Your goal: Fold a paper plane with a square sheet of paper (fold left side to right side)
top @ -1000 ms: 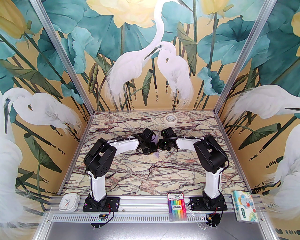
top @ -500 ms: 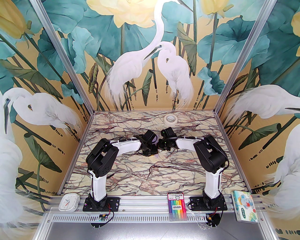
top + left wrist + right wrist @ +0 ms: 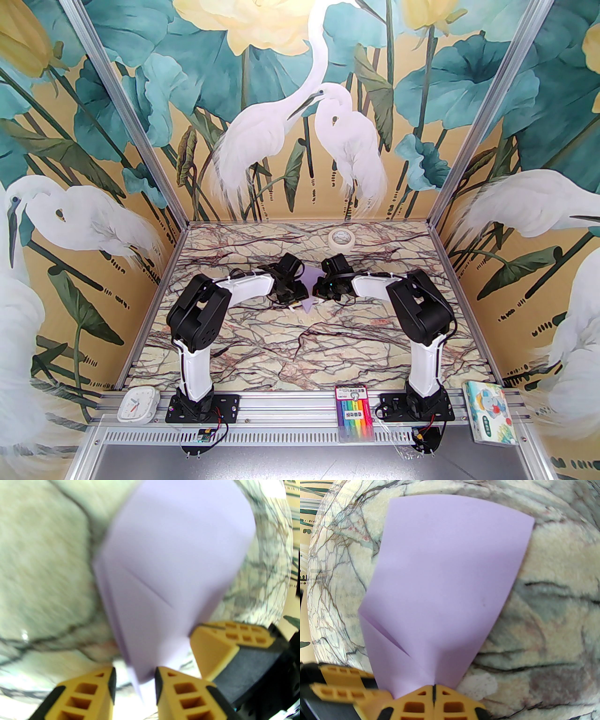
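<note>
The paper plane (image 3: 445,585) is a pale lavender sheet folded to a taper, with diagonal flaps near its narrow end. It is held up over the marble table (image 3: 290,356) between the two wrists, and its lavender face (image 3: 310,280) shows from above. My right gripper (image 3: 434,694) is shut on the narrow end, jaws pressed together on the paper. My left gripper (image 3: 135,682) is open, and the pointed tip of the plane (image 3: 164,573) hangs in the gap between its orange fingers (image 3: 178,691). The right gripper's fingers (image 3: 215,644) sit just beside it.
A white tape roll (image 3: 340,239) lies at the back of the table. On the front rail are a small white clock (image 3: 137,405), a pack of coloured pens (image 3: 355,412) and a colourful tissue pack (image 3: 490,412). Painted walls close in three sides.
My left gripper's jaws have spread apart and its wrist has pulled back to the left. More of the lavender paper now shows between the two wrists. The right arm has stayed put.
</note>
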